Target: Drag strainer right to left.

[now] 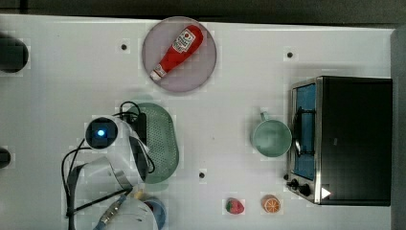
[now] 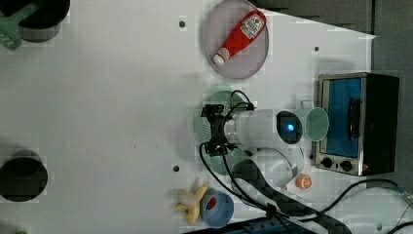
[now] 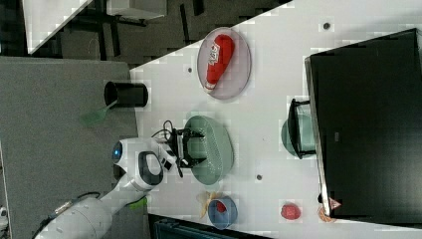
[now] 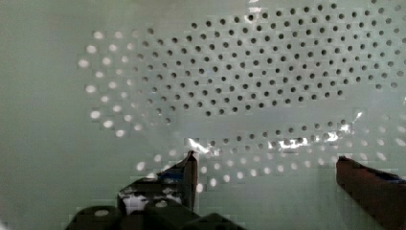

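Evidently the gripper point(image 4: 265, 165) is lowered inside the strainer point(image 1: 163, 143), its fingers point(image 4: 189, 175) spread apart and clasping nothing, so that the bowl can be pushed from within rather than lifted. The strainer is found at the top view's left of centre, below the plate point(image 1: 203, 72), well apart from the mug point(image 1: 272, 138).

the pale green oval plastic strainer point(image 1: 163, 141) sits flat and open side up on the white table, riddled with tiny holes point(image 4: 249, 81), toward the top view's left, partly under the arm.
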You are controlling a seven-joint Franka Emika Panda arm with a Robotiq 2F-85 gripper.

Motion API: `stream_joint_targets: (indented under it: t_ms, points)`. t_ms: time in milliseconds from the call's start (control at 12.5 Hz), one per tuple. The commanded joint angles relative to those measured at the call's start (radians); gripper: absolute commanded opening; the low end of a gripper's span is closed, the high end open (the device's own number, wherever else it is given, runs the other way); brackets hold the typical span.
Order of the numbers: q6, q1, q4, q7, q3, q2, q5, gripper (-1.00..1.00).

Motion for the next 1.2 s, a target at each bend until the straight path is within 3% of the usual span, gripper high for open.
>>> stream_joint_targets:
  t_ms: [80, 720, 1200]
  points:
    - [0.007, 0.046, 0.069, 0.128, 0.014, 0.028, 0.008, 1.00]
    - [-0.021, 0.165, 0.237, 0.268, 0.014, 0.134, 0.009, 1.00]
    - [-0.021, 0.216, 0.326, 0.315, 0.013, 0.193, 0.010, 1.00]
